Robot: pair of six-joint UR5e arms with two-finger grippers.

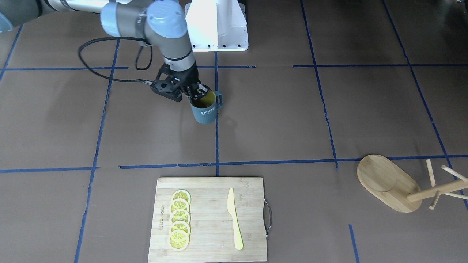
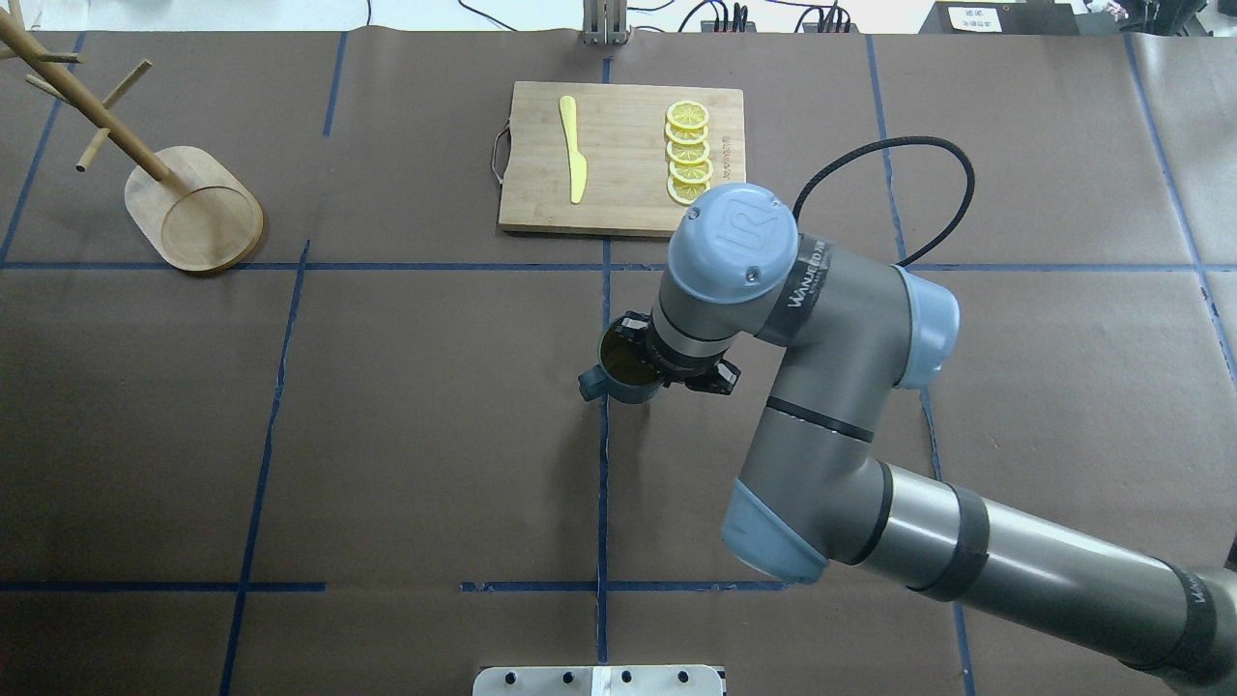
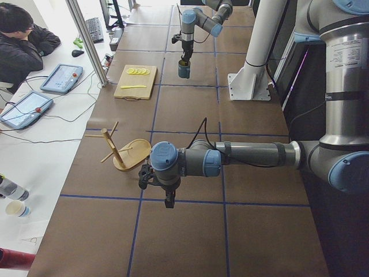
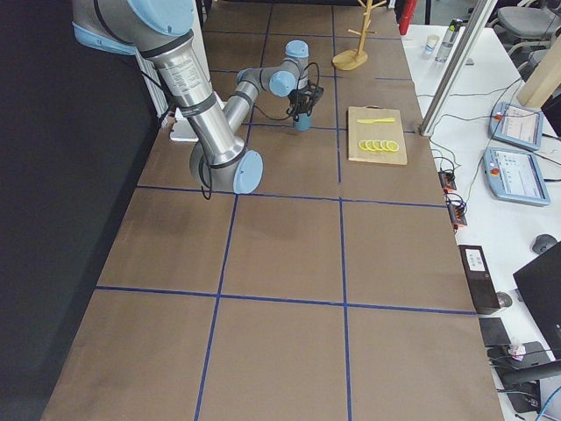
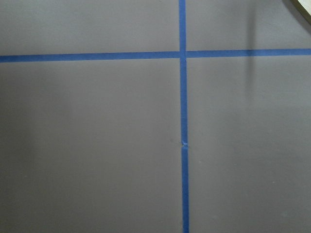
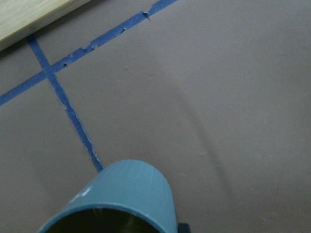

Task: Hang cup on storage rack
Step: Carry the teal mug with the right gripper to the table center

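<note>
Brown paper table [image 1: 292, 128], blue tape grid [image 2: 435, 266], right gripper [image 1: 195, 93] pinching cup [image 1: 206, 111] rim, left gripper [image 3: 169, 199] state unclear

Silver-grey tubular arm [image 2: 841, 319] with pale blue joint caps, looping black cable [image 2: 913, 142], black right hand [image 1: 197, 92], white pedestal [image 1: 217, 25].

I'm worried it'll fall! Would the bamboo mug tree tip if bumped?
The light bamboo mug tree probably tips fairly easily: its tall post stands at one end of the oval base. Its thin pegs look snappable. Being wood, it likely stays stiff.
</note>
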